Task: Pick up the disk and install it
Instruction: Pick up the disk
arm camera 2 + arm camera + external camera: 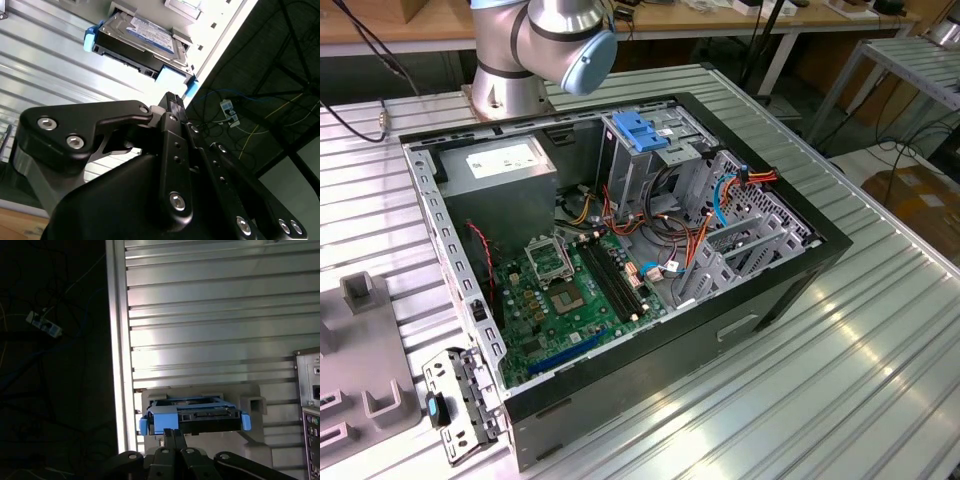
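Observation:
The disk (145,32) is a silver hard drive with a white-and-blue label and blue side rails. It rests in a grey holder (252,402) close to the table's edge, and the first wrist view shows its connector end (200,415). My gripper (172,97) is shut, its black fingers pressed together, with the tip just short of the disk's blue rail. In the first wrist view the gripper (173,432) tip overlaps the blue tab; I cannot tell whether it touches. Nothing is held between the fingers.
An open computer case (620,250) lies on the ribbed metal table, with a grey power supply (505,170) and a metal cage topped by a blue latch (640,130). The arm's base (535,50) stands behind it. The table's edge (117,365) drops off beside the holder.

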You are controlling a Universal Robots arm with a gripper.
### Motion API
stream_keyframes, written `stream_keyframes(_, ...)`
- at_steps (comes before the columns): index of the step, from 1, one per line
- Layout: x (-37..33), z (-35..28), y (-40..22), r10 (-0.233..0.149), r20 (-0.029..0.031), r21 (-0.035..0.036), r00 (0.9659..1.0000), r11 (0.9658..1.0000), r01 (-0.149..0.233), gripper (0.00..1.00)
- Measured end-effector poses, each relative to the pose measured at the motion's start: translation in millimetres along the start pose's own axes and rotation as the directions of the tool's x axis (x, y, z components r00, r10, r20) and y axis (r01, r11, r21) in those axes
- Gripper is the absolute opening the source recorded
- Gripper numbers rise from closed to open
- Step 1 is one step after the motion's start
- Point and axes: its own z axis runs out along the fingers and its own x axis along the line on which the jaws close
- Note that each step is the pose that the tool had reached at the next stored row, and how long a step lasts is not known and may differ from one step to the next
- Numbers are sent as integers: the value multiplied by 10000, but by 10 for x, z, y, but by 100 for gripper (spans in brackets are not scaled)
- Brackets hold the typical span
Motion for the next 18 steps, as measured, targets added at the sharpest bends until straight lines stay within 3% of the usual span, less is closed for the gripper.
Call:
stream_keyframes(9, 3, 0, 0, -2, 0, 0, 10000, 10000, 2, 11)
stream_keyframes(18, 3, 0, 0, -424, -18, 21, 9991, 9991, 424, 11)
